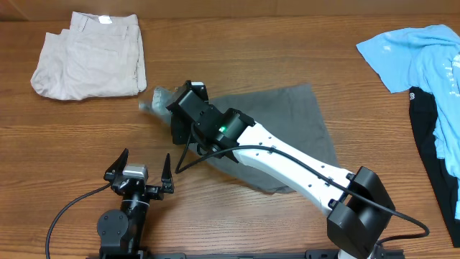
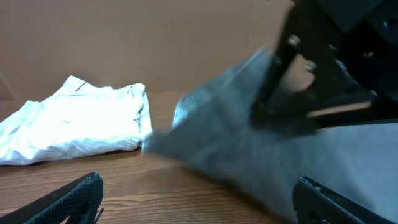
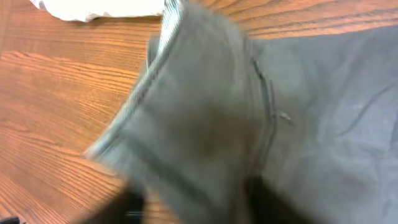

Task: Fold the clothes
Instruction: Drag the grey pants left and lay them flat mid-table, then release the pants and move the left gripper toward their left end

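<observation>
The grey shorts (image 1: 287,122) lie in the middle of the table. My right gripper (image 1: 180,108) is opening and letting go of their left waistband edge, still lifted off the wood; the raised cloth is blurred in the right wrist view (image 3: 205,118) and the left wrist view (image 2: 249,124). My left gripper (image 1: 140,173) is open and empty, raised at the front left, short of the grey cloth. Folded beige shorts (image 1: 90,54) sit at the back left. A light-blue T-shirt (image 1: 417,54) and a black garment (image 1: 431,144) lie at the right edge.
The beige shorts also show in the left wrist view (image 2: 74,121). Bare wood table (image 1: 57,144) lies between my left gripper and the beige shorts. The right arm (image 1: 302,165) stretches across the grey shorts from its base at the front right.
</observation>
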Action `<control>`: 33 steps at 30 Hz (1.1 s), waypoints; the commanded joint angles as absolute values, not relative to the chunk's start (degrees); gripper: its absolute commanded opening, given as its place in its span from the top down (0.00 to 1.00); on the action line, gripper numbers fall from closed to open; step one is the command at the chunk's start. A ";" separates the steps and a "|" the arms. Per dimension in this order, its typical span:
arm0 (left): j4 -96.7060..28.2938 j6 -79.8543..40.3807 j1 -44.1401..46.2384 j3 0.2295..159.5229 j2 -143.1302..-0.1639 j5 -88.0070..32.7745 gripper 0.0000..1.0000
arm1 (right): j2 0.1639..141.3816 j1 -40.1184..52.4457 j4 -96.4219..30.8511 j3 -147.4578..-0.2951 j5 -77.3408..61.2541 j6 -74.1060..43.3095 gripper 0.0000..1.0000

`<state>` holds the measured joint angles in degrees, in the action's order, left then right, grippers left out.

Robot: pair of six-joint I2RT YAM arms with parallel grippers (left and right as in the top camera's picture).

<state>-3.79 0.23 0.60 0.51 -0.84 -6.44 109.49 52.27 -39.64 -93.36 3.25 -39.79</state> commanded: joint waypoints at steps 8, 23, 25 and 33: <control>-3.79 1.32 0.38 0.27 -0.21 -6.87 0.00 | 105.21 45.91 -43.55 -94.65 5.06 -36.64 0.12; -3.79 1.32 0.38 0.27 -0.21 -6.87 0.00 | 94.00 7.81 -73.54 -92.55 -0.01 -18.15 0.00; -3.79 1.32 0.38 0.27 -0.21 -6.87 0.00 | 94.00 3.51 -73.47 -90.50 -4.71 -16.27 0.00; -3.79 1.32 0.38 0.27 -0.21 -6.87 0.00 | 94.00 -5.89 -68.07 -79.70 -24.14 -8.69 0.00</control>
<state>-3.79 0.23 0.62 0.51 -0.86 -6.44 94.04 -5.21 -68.95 -82.41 -15.27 -12.27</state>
